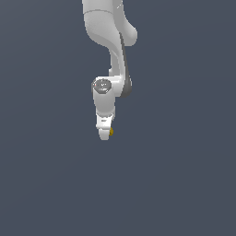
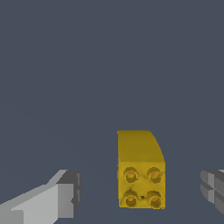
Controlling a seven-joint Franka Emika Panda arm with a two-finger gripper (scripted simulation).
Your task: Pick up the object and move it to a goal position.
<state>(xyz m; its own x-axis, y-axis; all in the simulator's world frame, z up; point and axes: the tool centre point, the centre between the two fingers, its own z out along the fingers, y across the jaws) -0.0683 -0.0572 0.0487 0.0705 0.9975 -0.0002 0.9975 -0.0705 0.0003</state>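
The object (image 2: 141,173) is a small yellow-orange block with studs on its near face. In the wrist view it lies between my two fingers, with a clear gap on each side. One grey finger pad (image 2: 72,192) and the other pad (image 2: 214,190) stand wide apart. My gripper (image 2: 142,194) is open around the block without touching it. In the exterior view the white arm hangs down at the middle, and only a sliver of the object (image 1: 111,132) shows beside the gripper (image 1: 105,133).
A plain dark grey-blue surface (image 1: 184,184) fills everything around the arm. No other objects show in either view.
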